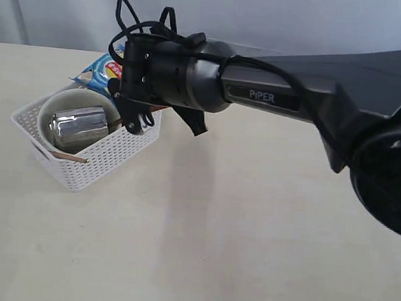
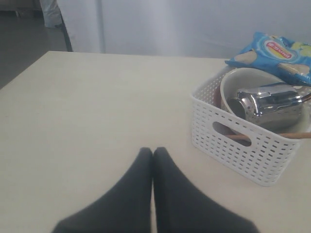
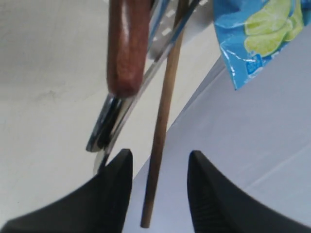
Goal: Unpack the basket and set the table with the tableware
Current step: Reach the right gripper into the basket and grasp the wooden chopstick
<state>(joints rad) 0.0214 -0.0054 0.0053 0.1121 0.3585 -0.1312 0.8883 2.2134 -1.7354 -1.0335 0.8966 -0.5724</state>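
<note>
Two fingers of the left gripper (image 2: 152,151) press together over the table (image 2: 87,107), holding nothing. To their right, on the table's left part, sits the white perforated basket (image 1: 110,159), with a cream bowl (image 1: 52,106) cradling a shiny steel cup (image 1: 78,127). Over its right edge the right gripper (image 3: 159,154) stands half-spread around a brown chopstick (image 3: 163,121), not pinching. Best to centre and close squarely, clear of the red spoon handle (image 3: 127,48).
</note>
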